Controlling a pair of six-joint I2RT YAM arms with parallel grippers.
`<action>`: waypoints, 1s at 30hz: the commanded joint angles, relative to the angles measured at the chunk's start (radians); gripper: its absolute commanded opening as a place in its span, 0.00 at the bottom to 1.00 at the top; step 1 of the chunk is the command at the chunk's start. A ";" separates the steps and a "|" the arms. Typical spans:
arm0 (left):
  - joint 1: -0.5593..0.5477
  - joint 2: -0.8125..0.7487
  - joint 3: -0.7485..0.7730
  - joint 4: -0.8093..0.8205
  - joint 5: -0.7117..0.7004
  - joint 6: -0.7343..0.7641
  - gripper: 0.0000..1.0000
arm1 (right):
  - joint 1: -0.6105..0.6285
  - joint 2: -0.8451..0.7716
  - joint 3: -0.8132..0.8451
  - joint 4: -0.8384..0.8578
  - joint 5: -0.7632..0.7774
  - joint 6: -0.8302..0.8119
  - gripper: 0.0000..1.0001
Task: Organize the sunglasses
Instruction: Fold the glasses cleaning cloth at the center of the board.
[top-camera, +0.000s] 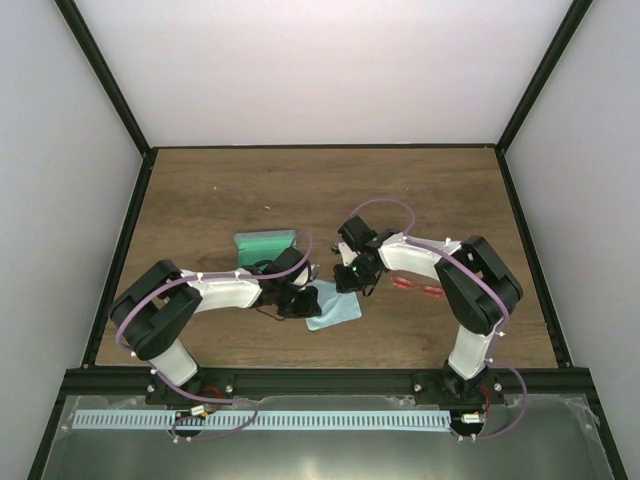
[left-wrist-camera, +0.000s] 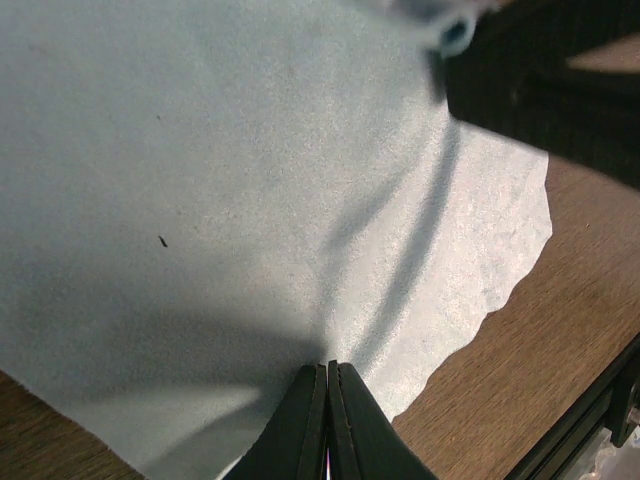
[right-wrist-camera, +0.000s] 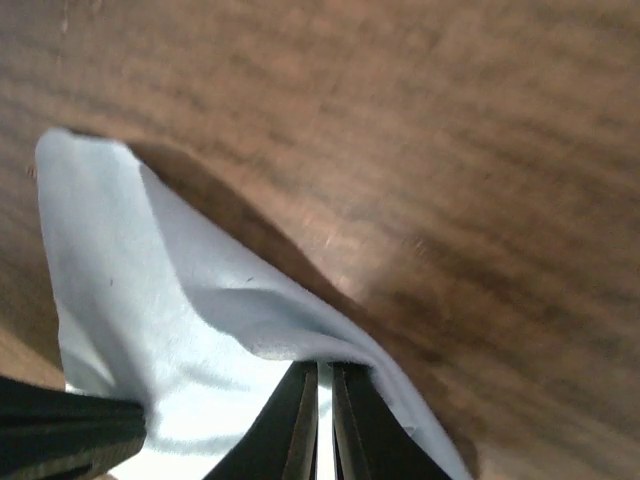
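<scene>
My left claw (left-wrist-camera: 327, 368) is clenched on the light blue cloth (top-camera: 338, 312), and my right claw (right-wrist-camera: 320, 368) pinches a raised fold of the same cloth. The sunglasses (top-camera: 418, 289) lie on the table (top-camera: 300, 190) near the cloth's right side, untouched. The case (top-camera: 265, 243) sits beyond the cloth, to its left.

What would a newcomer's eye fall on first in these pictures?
The light blue cloth in the middle of the scene stands out first: the left tool and the right tool are each shut on an edge of it. The red sunglasses lie untouched to the right of it. The case, green inside, lies open just beyond it to the left.
</scene>
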 joint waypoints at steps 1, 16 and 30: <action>-0.001 0.054 -0.059 -0.125 -0.087 0.018 0.04 | -0.034 0.046 0.074 -0.010 0.053 -0.028 0.07; -0.005 0.025 -0.072 -0.113 -0.096 0.018 0.04 | -0.068 0.046 0.243 -0.090 0.132 -0.051 0.07; -0.010 -0.066 0.266 -0.224 -0.190 0.189 0.32 | -0.002 -0.248 -0.110 -0.048 0.004 0.049 0.07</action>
